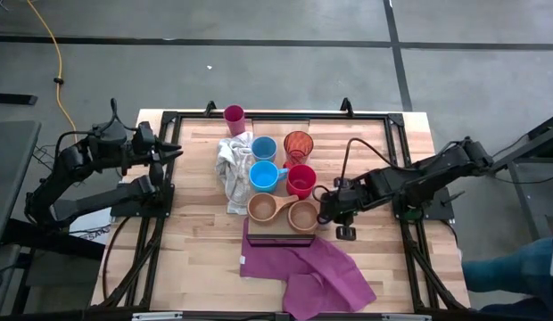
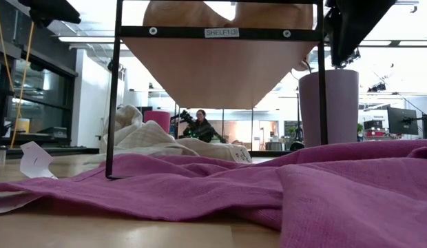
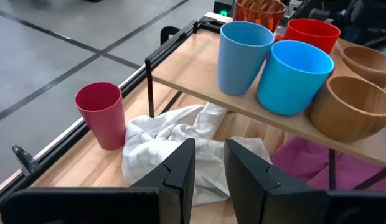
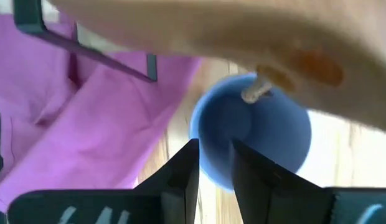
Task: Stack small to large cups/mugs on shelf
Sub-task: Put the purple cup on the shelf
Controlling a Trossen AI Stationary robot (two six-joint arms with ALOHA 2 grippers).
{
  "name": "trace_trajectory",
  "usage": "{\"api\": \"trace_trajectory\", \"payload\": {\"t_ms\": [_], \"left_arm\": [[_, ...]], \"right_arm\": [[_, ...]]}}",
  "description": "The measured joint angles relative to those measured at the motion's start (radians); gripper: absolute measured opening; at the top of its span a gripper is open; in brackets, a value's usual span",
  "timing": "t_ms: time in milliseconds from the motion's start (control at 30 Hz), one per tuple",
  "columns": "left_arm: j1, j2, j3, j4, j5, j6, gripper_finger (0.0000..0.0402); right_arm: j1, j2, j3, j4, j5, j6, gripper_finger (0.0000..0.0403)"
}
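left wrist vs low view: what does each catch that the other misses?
Left wrist only: the shelf's top with the two blue mugs, red mug and orange tumbler, plus the left gripper, fingers slightly apart, holding nothing.
Low only: the shelf's underside with its label, the lavender tumbler beside the frame post, a person far off in the room.
Both: magenta tumbler, white cloth, purple cloth, wooden cups.
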Motion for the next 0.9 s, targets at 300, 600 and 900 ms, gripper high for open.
{"api": "trace_trajectory", "payload": {"t_ms": [300, 600, 900], "left_arm": [[0.000, 0.000, 0.000, 0.002, -0.003, 0.001, 0.0074], [0.000, 0.000, 0.000, 0.004, -0.003, 0.003, 0.0074], [0.000, 0.000, 0.000, 0.004, -0.003, 0.003, 0.0074]], "right_arm": [[0.028, 0.000, 0.000, -0.029, -0.007, 0.020, 0.0079], [0.043, 0.000, -0.001, -0.029, 0.010, 0.037, 0.0079], [0.043, 0.000, -0.002, -0.013, 0.008, 0.026, 0.0079]]}}
